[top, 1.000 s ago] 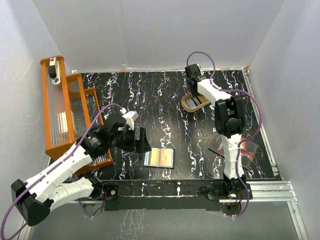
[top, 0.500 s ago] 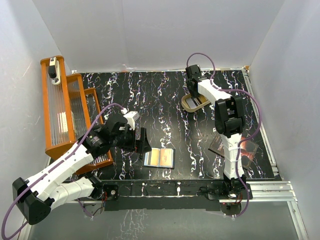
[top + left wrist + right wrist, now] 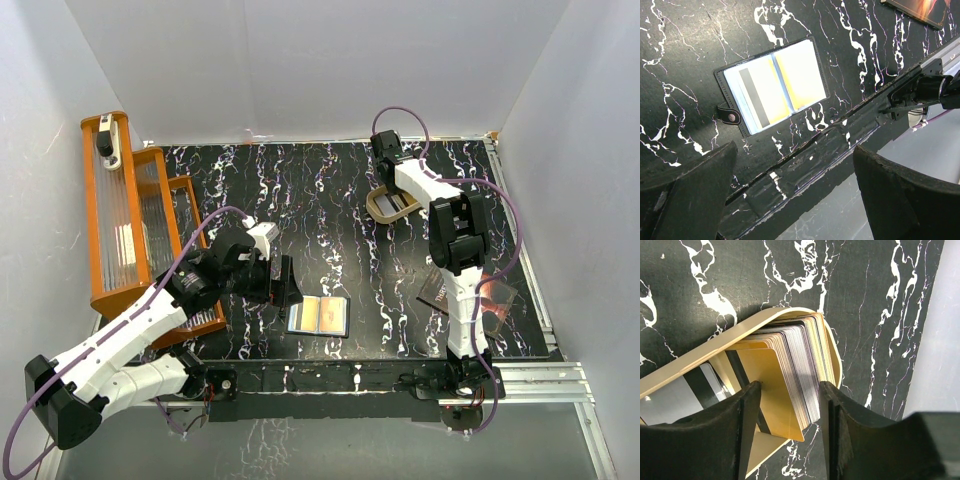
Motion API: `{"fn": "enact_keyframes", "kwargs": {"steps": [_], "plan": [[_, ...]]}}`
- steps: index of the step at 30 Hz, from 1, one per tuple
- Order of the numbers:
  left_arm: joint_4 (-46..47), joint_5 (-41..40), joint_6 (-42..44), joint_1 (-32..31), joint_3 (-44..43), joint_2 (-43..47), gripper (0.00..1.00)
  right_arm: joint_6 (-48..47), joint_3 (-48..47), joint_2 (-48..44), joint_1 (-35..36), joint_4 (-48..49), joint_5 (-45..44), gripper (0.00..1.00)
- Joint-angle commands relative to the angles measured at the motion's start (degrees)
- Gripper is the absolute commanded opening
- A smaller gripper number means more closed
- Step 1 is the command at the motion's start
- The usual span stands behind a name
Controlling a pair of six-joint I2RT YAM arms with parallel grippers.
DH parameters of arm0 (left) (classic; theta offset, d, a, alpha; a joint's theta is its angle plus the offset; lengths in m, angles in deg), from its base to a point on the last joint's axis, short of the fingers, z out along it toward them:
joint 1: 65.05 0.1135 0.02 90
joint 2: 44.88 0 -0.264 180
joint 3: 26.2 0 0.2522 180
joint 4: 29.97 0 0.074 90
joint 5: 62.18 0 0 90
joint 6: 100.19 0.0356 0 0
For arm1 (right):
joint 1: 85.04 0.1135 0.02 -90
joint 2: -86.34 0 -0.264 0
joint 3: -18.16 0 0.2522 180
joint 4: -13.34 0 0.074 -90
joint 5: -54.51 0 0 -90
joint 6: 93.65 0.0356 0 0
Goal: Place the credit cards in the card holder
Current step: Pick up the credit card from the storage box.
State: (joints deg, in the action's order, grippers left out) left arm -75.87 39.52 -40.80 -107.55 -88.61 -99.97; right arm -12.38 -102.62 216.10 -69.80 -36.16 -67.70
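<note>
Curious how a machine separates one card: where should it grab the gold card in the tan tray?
Probably by its jutting corner, coming from above. The gold card leans at the front of the stack in the tan tray, poking past the rim, so the right gripper could pinch its two faces.

The right claw [image 3: 789,386] hides part of the credit cards [image 3: 785,365]; the tray [image 3: 700,354] is cropped at left.

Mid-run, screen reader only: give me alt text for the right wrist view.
The right tool straddles a fanned stack of credit cards, a gold card foremost, standing in a tan oval tray on the black marbled table. Whether its fingers pinch the cards is unclear.
</note>
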Motion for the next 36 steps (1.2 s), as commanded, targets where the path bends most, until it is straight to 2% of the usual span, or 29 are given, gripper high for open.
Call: {"fn": "enact_keyframes", "kwargs": {"steps": [1, 16, 27, 36], "plan": [[0.0, 0.0, 0.7, -0.2, -0.7, 0.0, 0.99, -0.8, -1.5, -0.8, -1.1, 2.9, -3.0, 0.44], [0.0, 0.0, 0.5, -0.2, -0.6, 0.4, 0.99, -0.4, -1.5, -1.4, -1.6, 3.0, -2.7, 0.22], [0.5, 0.5, -0.1, -0.2, -0.5, 0.3, 0.99, 2.2, -2.7, -3.7, -1.2, 0.5, 1.3, 0.0], [0.3, 0.7, -0.9, -0.2, -0.5, 0.5, 0.99, 2.5, -2.6, -5.3, -0.6, -1.9, 2.9, 0.0]]}}
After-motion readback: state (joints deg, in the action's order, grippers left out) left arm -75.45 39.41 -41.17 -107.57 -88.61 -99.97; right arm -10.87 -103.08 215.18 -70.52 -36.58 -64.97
